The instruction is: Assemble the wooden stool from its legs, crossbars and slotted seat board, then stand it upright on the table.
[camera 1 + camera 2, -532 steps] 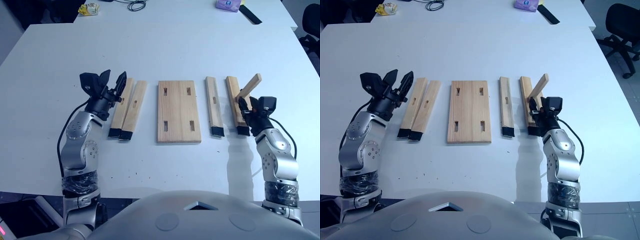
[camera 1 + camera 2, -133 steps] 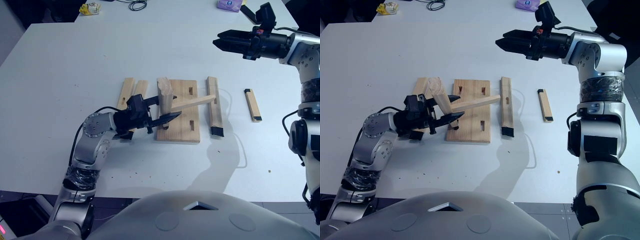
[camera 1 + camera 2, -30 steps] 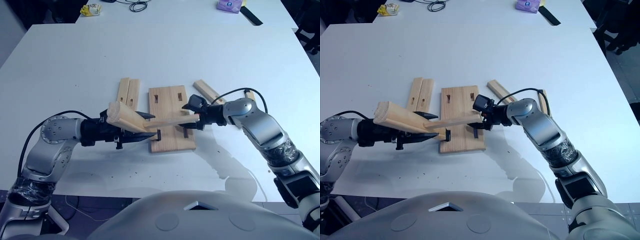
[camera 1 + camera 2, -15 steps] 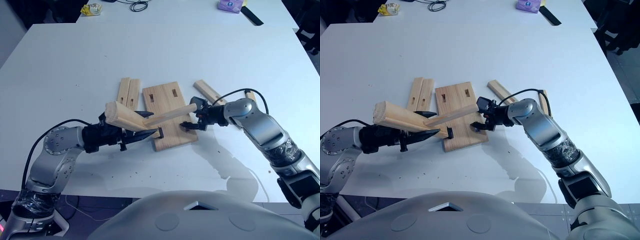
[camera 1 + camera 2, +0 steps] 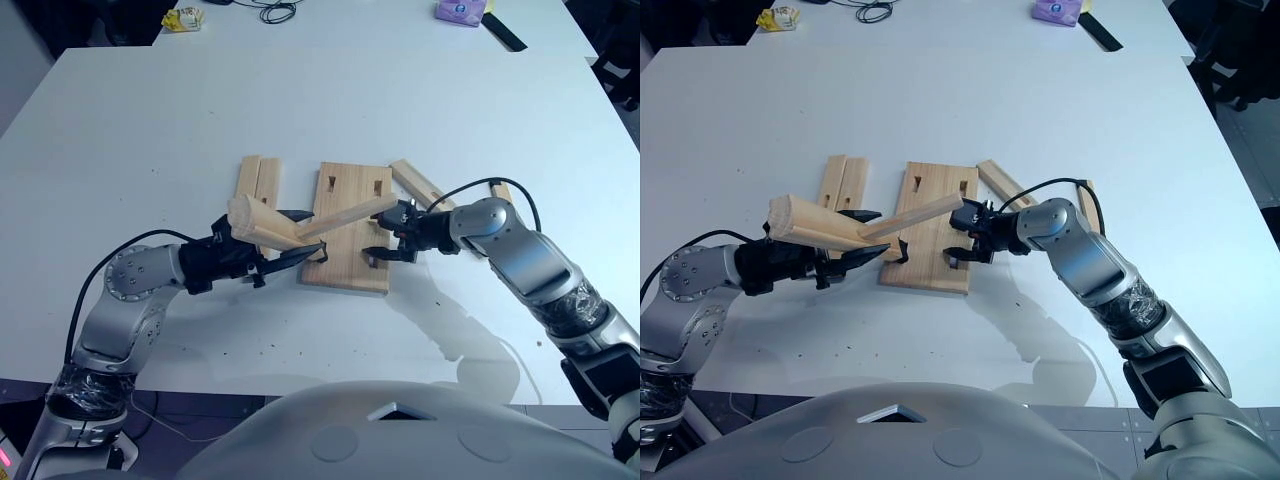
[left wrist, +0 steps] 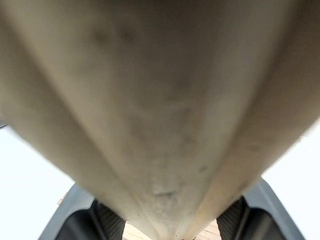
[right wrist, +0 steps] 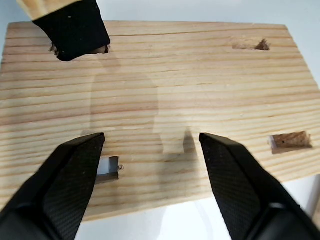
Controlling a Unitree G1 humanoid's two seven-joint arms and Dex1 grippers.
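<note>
The slotted seat board (image 5: pixel 349 225) lies flat in the middle of the white table. My left gripper (image 5: pixel 283 243) is shut on a wooden leg (image 5: pixel 262 226), held slanted, with its black-tipped end (image 7: pixel 75 29) at a slot near the board's left edge. A thin crossbar (image 5: pixel 343 217) sticks out of that leg and runs over the board toward my right gripper (image 5: pixel 381 236). That gripper is open, its fingers (image 7: pixel 72 165) spread just above the board's right part with nothing between them. The leg's wood (image 6: pixel 160 125) passes close under the left wrist camera.
Two more legs (image 5: pixel 257 180) lie side by side behind the board's left. Another leg (image 5: pixel 413 181) lies slanted at its back right, and a short piece (image 5: pixel 502 190) sits behind my right arm. A yellow item (image 5: pixel 186 17) and a purple packet (image 5: pixel 458 10) are at the far edge.
The seat board has slid right and turned, now slanting the other way. My left gripper has carried the leg and crossbar rightward. The right gripper has stayed open near the same spot.
</note>
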